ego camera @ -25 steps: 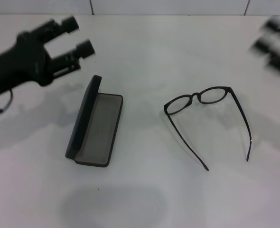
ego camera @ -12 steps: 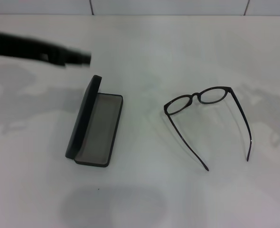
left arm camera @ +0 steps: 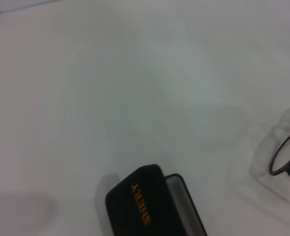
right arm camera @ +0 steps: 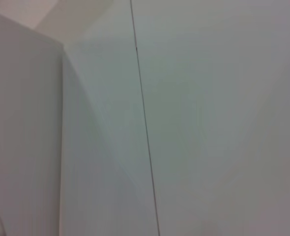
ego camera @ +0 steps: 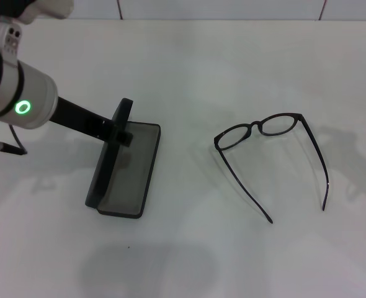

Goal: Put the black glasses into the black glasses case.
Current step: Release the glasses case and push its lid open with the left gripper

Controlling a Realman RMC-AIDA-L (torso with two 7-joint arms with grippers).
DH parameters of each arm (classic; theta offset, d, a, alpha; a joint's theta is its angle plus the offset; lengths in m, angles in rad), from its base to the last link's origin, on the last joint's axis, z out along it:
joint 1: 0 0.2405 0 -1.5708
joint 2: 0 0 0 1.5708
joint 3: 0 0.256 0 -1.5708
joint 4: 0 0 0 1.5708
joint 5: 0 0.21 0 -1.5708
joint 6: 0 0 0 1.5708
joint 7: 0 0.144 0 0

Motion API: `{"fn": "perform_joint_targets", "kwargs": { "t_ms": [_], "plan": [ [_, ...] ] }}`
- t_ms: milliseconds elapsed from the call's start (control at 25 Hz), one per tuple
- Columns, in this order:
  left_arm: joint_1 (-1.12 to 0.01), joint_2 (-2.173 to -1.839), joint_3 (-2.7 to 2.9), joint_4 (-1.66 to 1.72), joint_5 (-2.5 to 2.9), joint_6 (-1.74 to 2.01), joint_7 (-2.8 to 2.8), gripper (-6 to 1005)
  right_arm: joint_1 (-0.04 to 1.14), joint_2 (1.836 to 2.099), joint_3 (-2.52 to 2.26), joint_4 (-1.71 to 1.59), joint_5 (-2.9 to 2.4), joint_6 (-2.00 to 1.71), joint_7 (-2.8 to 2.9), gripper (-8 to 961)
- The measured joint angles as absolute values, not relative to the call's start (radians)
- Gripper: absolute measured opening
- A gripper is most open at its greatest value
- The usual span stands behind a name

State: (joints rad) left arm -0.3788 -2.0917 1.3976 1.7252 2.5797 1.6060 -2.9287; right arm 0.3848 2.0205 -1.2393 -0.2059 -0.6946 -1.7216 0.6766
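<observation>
- The black glasses point(ego camera: 267, 146) lie unfolded at 3 o'clock on the white table point(ego camera: 232, 62), their thin frame holding rounded clear lenses, the slim temples pointing to 6 o'clock.
- The black glasses case point(ego camera: 124, 164), a flat hard shell with grey lining, lies open at 9 o'clock.
- The left gripper point(ego camera: 122, 133) is at its raised lid; I cannot tell its grip.
- Orange lettering point(left arm camera: 141, 203) marks the lid.

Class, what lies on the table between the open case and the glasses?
Nothing: the head view shows only bare white table between the case and the glasses.
</observation>
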Motion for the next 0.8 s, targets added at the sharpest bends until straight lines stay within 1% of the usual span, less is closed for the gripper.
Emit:
{"fn": "perform_joint_targets", "kwargs": {
  "t_ms": [360,600,800],
  "plan": [
    [-0.369,-2.09,1.396,1.745,2.538,1.589,-2.931,538,0.387,2.022,-1.262,-0.207,-0.706,-1.684,0.714,88],
    [-0.37,-2.092,1.405,1.701,2.591,1.578,-2.933,542,0.388,2.021,-1.266,-0.21,-0.707,-1.702,0.712,275],
    [-0.362,-2.093,1.405,1.688,2.595,1.55,-2.929,539,0.388,2.021,-1.264,-0.21,-0.707,-1.704,0.712,490]
  ]
}}
